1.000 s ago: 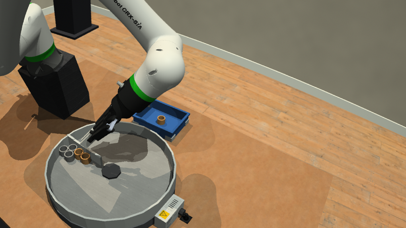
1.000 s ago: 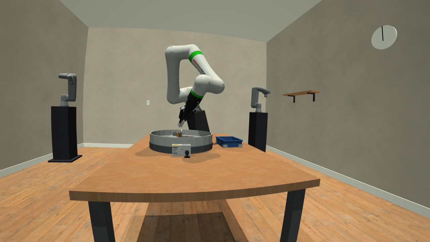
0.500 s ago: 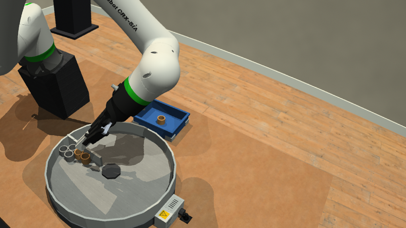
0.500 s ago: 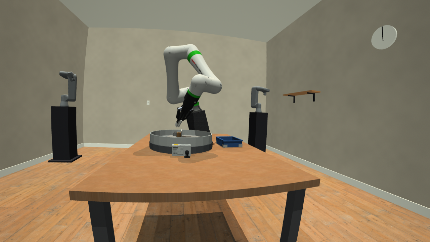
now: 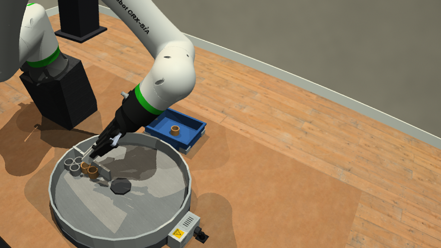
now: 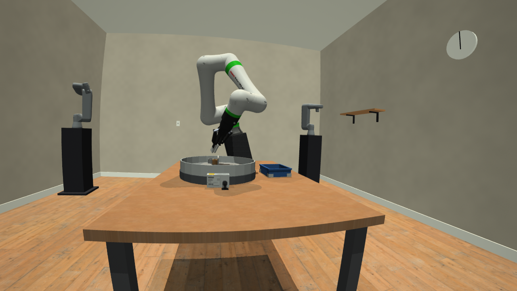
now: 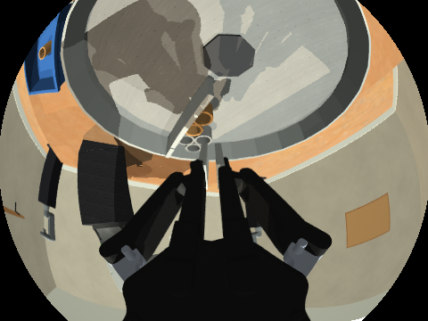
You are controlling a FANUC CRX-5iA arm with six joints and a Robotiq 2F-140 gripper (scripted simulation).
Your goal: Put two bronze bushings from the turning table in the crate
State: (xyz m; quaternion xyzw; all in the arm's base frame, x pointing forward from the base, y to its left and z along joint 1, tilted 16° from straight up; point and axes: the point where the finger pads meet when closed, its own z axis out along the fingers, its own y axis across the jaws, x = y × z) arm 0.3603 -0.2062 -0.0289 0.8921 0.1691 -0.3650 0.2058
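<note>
Two bronze bushings [image 5: 89, 170] stand upright, bores facing up, side by side on the turning table [image 5: 144, 225] against a grey divider bar [image 5: 101, 168]. Three grey bushings [image 5: 72, 165] cluster just beside them. One further bronze bushing [image 5: 174, 130] stands upright in the blue crate [image 5: 160, 121] on the tabletop [image 5: 279, 210]. The claw [image 5: 92, 151] hangs above the bushings, jaws nearly closed, gripping nothing

Wooden table [image 5: 282, 195] carrying round turning table [image 5: 182, 180]; blue crate [image 5: 189, 134] just beside turning table, toward back wall; black robot base [image 5: 62, 95] near turning table.
</note>
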